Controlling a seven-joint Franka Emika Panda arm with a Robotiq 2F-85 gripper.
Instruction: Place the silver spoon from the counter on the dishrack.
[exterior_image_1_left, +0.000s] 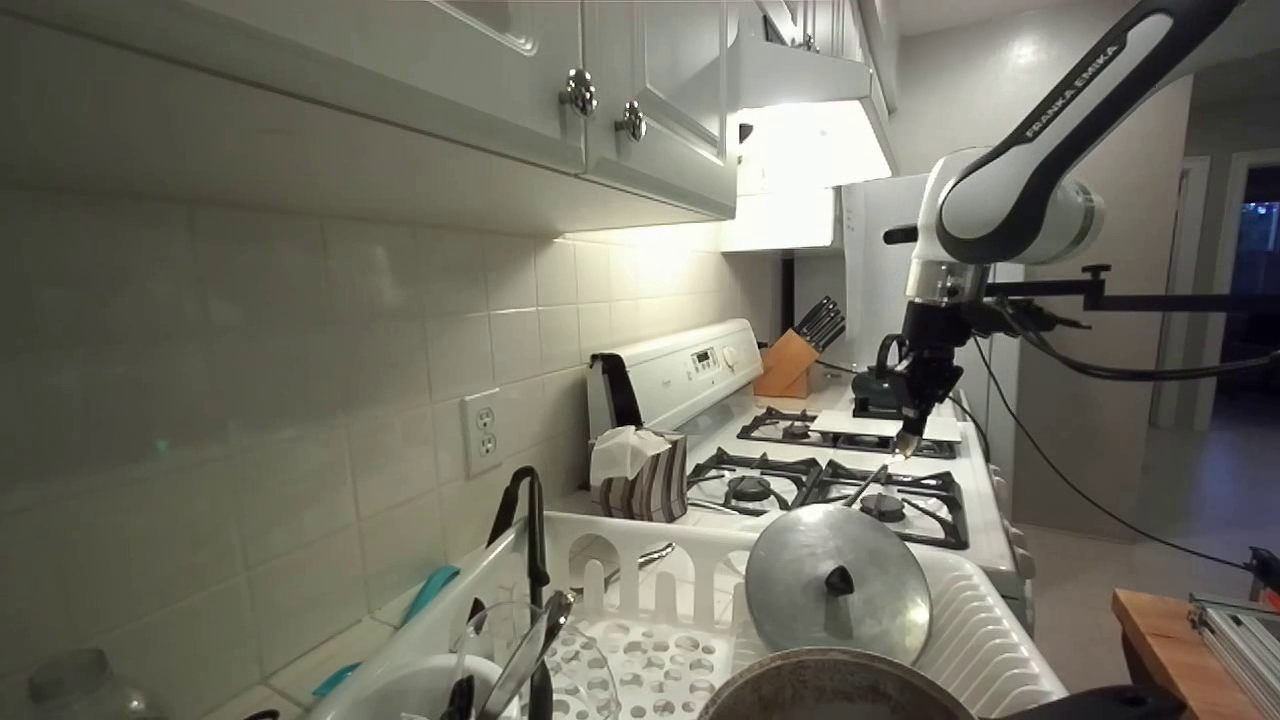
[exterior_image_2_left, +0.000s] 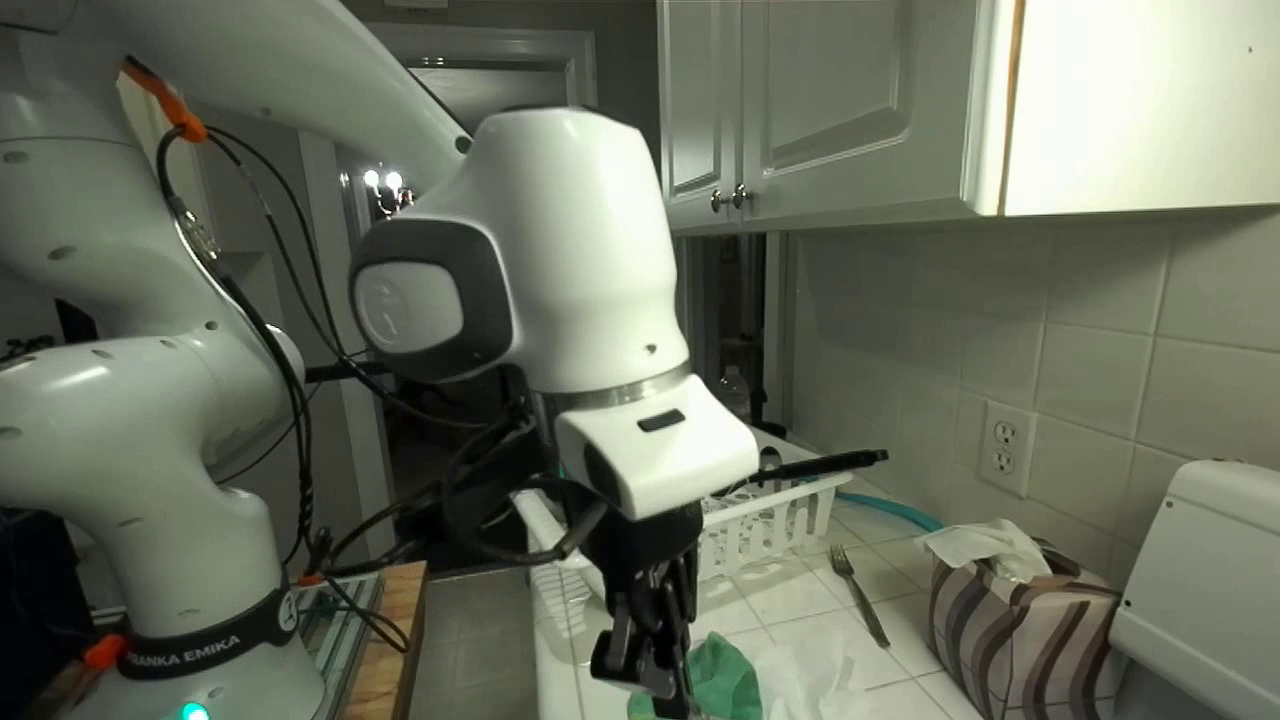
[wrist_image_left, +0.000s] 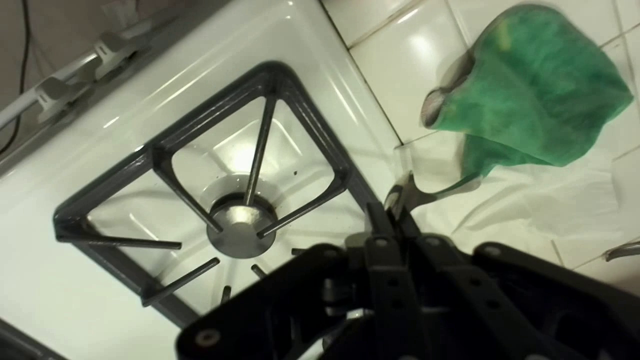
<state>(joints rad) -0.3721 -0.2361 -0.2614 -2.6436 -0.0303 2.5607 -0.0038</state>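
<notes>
Pinches spoon (wrist_image_left: 414, 197) in gripper (wrist_image_left: 395, 222), nearly closed, with just a sliver of gap and spoon in it. Holds spoon at the seam between stove (wrist_image_left: 310, 55) and counter (wrist_image_left: 415, 75) in wrist view, near grate (wrist_image_left: 200, 122) (can't judge height). Points a slim end of it roughly toward rack (exterior_image_1_left: 700, 536) in an exterior view, apart from rack, so not yet placed. Note cloth (wrist_image_left: 540, 95), green, bunched on counter near spoon, next to a thin pale sheet (wrist_image_left: 570, 197). Also note fork (exterior_image_2_left: 860, 600) lying on counter between rack and tissue box (exterior_image_2_left: 1015, 635) in an exterior view, with tines toward rack. See lid (exterior_image_1_left: 800, 590) standing on edge in rack, behind pan (exterior_image_1_left: 840, 688) (cut off at the bottom). Add burner (wrist_image_left: 241, 235) under grate, plus knife block (exterior_image_1_left: 787, 364) past stove.
</notes>
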